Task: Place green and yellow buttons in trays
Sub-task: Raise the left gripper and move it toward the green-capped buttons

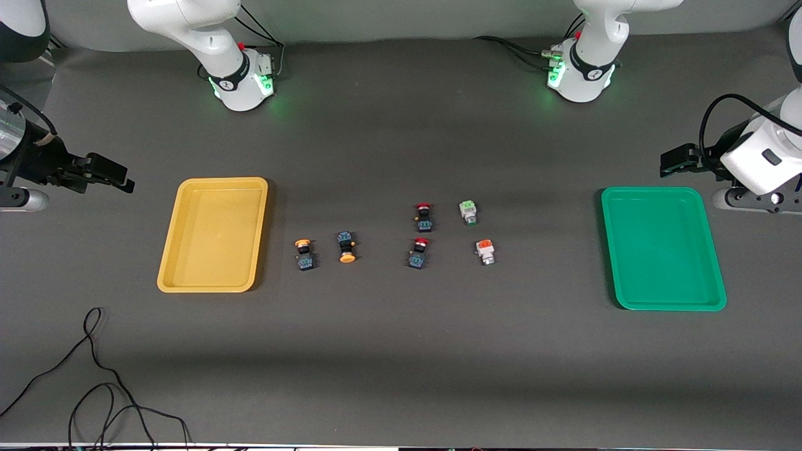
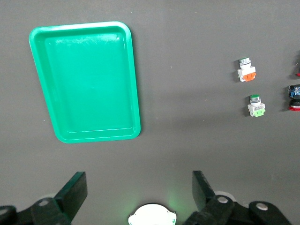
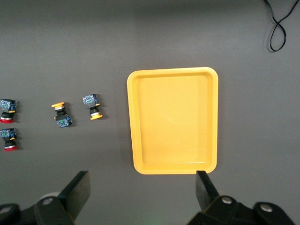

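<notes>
**Buttons sorted in rows, both tools waiting wide and empty**

Two orange-yellow-capped black-blue switches (image 1: 324, 249) lie near the shallow yellow plastic tray (image 1: 169, 263); two white-grey switches (image 1: 476, 232) lie toward the shallow green plastic tray (image 1: 714, 250). Each colour seemingly sits nearest its own tray. Left tool (image 2: 138, 190) hangs beside the green tray, right tool (image 3: 143, 192) beside the yellow.

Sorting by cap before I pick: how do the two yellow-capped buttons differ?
The yellow button beside the yellow tray points its cap away from the front camera; the other yellow button points its cap toward it. The first lies slightly nearer the camera. Both have black-blue bodies and lie on the table between the trays.
</notes>
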Action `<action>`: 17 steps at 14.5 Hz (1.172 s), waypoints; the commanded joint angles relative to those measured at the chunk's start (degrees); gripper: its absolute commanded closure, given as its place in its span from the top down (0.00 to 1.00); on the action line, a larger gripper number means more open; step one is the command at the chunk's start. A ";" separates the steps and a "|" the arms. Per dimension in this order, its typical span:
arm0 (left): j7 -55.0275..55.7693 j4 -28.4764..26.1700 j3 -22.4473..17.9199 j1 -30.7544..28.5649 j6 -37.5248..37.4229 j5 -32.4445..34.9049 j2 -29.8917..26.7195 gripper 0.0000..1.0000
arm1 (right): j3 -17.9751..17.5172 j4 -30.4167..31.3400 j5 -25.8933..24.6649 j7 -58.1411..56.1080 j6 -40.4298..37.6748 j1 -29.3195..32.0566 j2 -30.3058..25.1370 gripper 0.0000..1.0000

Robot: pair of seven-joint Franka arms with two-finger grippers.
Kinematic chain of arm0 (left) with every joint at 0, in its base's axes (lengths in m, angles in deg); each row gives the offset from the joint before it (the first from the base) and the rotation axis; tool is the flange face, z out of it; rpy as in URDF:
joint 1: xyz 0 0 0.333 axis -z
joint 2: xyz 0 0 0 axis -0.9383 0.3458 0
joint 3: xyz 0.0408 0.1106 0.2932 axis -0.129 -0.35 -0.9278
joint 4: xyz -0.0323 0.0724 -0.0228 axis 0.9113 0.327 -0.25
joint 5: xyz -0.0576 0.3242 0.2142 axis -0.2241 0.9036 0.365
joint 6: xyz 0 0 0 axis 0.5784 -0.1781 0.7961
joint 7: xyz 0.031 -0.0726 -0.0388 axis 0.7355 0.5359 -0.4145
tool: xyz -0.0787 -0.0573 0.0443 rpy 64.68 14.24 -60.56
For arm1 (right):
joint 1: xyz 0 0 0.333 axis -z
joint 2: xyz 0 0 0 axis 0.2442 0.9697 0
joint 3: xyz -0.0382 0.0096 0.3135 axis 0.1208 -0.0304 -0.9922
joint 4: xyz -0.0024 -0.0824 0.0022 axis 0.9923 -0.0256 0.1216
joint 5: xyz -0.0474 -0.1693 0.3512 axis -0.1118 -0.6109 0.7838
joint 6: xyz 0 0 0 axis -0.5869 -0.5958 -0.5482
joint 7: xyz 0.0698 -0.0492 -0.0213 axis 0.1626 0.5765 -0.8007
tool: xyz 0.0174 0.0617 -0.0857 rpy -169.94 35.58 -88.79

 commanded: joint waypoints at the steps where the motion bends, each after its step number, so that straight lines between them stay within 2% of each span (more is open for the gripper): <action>1: 0.47 -0.22 -0.12 0.49 0.45 0.93 -0.15 1.00 | -0.17 -0.61 0.70 -0.66 -1.33 0.27 -0.63 1.00; 10: 0.65 -0.83 0.05 0.93 0.80 0.93 -0.33 1.00 | -0.26 -1.13 0.70 -0.57 -1.24 0.19 0.07 1.00; 12: 1.08 -2.32 0.40 1.11 2.20 0.40 -0.85 1.00 | -0.26 -1.05 0.70 -0.66 -1.24 0.19 -0.01 1.00; 14: 7.82 -5.13 1.89 3.38 5.35 0.14 -1.64 1.00 | -0.17 -1.05 0.70 -0.66 -1.24 0.19 -0.10 1.00; 17: 17.14 -7.16 3.83 10.75 9.23 -0.13 -1.47 1.00 | -0.17 -0.96 0.70 -0.57 -1.33 0.19 -0.19 1.00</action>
